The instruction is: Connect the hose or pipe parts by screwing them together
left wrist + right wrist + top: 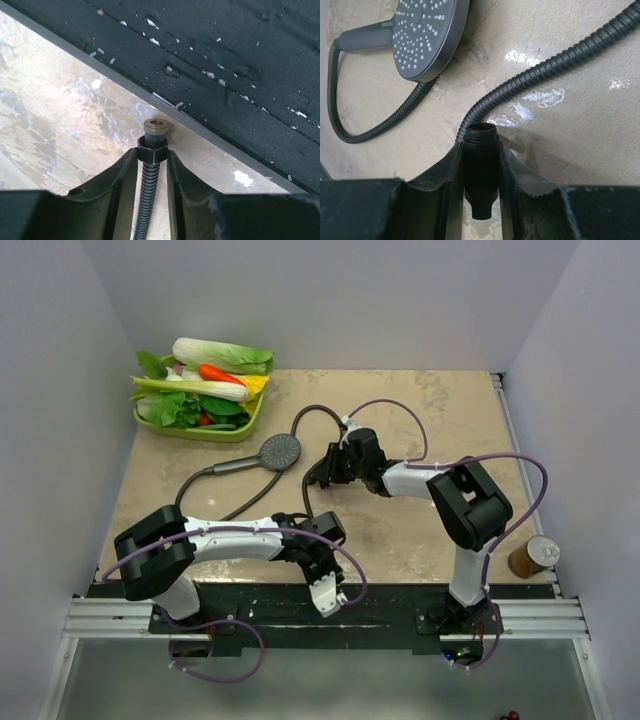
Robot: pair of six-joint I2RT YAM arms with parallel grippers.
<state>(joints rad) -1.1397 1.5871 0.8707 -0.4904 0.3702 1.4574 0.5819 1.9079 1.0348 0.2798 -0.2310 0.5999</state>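
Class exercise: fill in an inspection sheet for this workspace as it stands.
Surface: table, beige, mottled.
Job's things: shower head nozzles up, hose running from its handle.
Clutter: tray of vegetables, far left; can just inside right edge.
End effectors: left end effector shut on hose end; right end effector shut on threaded fitting.
Cables: purple cables in loose loops.
Surroundings: white walls on three sides.

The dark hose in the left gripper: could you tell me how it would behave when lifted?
Likely floppy: the hose lies in loose curves on the table. Its ribbed surface probably resists slipping in the left gripper. The trailing length would likely sag and drag.
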